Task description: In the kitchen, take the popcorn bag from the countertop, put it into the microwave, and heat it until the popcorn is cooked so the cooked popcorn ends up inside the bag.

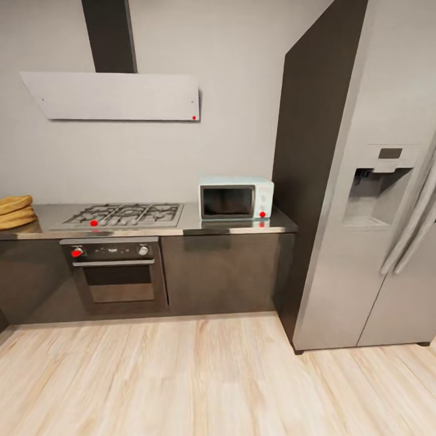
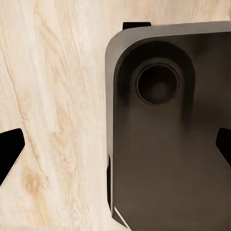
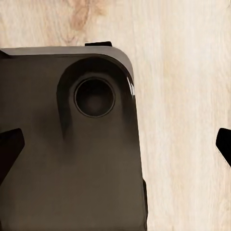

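Ahead of you in the head view, the microwave (image 1: pixel 236 198) sits on the countertop (image 1: pixel 230 228) at its right end, close to the tall dark panel beside the grey fridge (image 1: pixel 375 200). Its dark glass door is closed, and a red dot marks the lower part of its side panel. To its left, the steel gas hob (image 1: pixel 124 215) is set into the same slab, with the oven (image 1: pixel 115 269) below it and the slanted white hood (image 1: pixel 115 95) on the wall above. At the far left end of the counter lies a tan, stacked, rounded shape (image 1: pixel 14 211); you cannot tell from here whether it is the popcorn bag. Pale wooden floor (image 1: pixel 200 381) covers the lower part of this view.

Your left wrist view looks down on the same wood floor and on a dark, rounded-cornered robot base (image 2: pixel 168 130) with a round recess in it. The left gripper (image 2: pixel 118 144) shows its two black fingertips (image 2: pixel 10 153) at opposite edges of the picture, so the jaws stand wide apart and hold nothing.

Your right wrist view mirrors that: the dark base with its round recess, floor beside it. The right gripper (image 3: pixel 118 147) also has its fingertips (image 3: pixel 9 150) at opposite edges, jaws spread wide, nothing between them.
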